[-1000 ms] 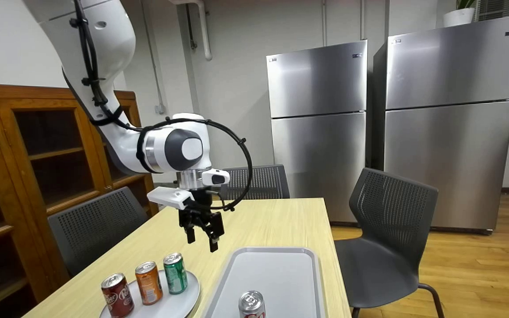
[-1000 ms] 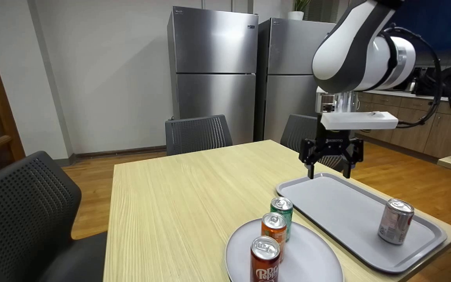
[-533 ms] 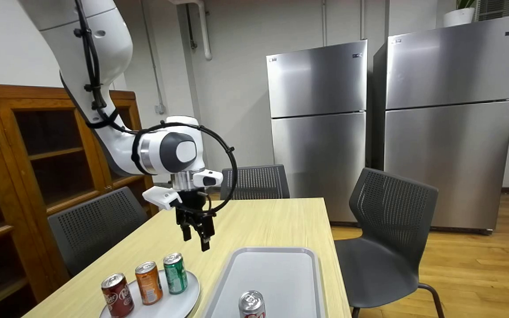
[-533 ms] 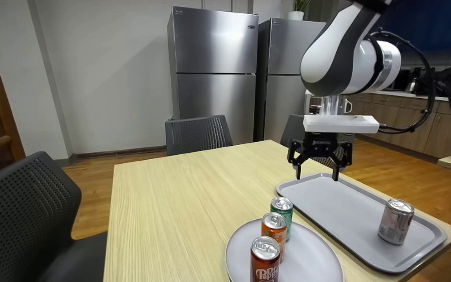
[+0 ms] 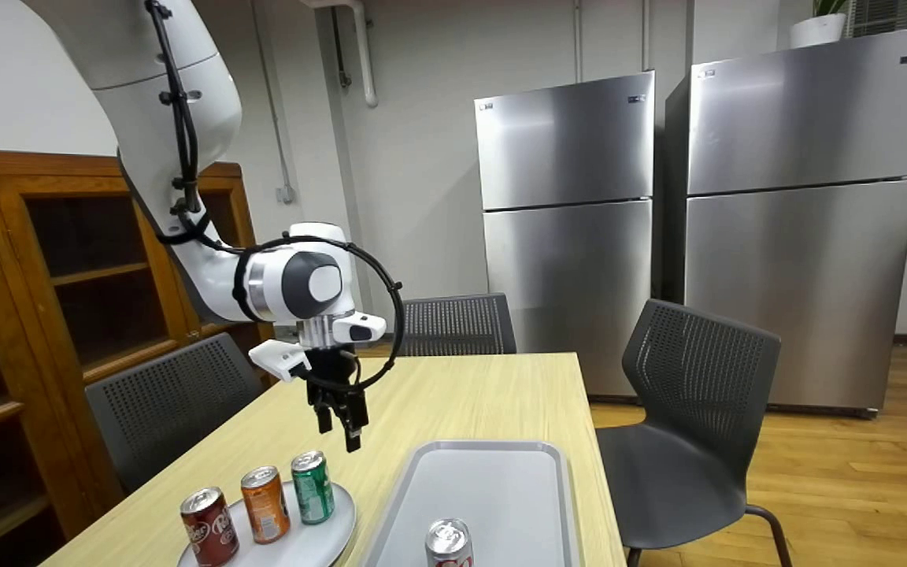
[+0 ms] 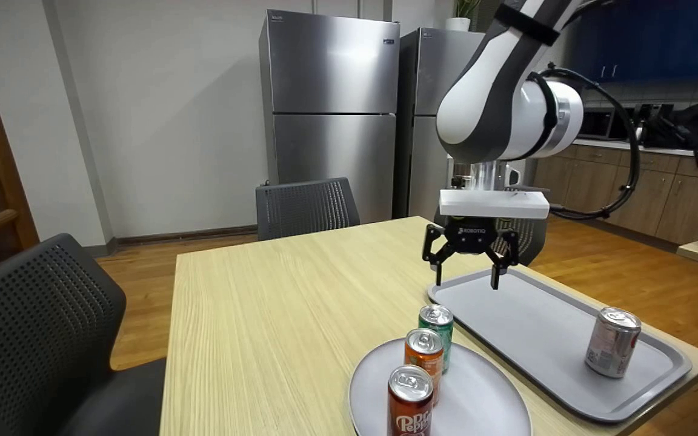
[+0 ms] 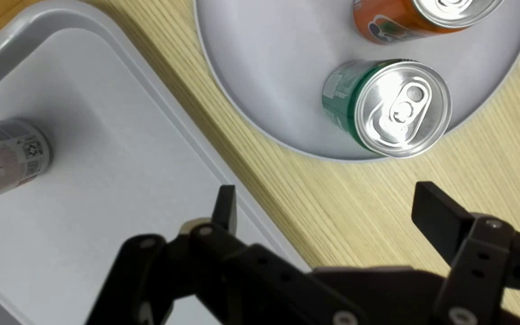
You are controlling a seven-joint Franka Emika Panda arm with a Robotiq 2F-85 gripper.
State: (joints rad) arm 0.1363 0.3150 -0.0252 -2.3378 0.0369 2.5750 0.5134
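Near the widely splayed, empty hand (image 6: 467,282), the green can (image 5: 312,490) stands upright, axis vertical.

Stainless-steel refrigerators (image 5: 568,260), two, side by side, with potted plant (image 5: 818,31) atop one. Dark chairs (image 5: 701,378) with perforated backs; wooden cabinet (image 5: 127,358) with paned doors. Blue wall cupboards (image 6: 664,42) above wood-fronted base units (image 6: 696,203).

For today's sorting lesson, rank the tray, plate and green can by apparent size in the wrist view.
1. Tray, cut off by the frame
2. Plate, also cut off
3. Green can, clearly smallest
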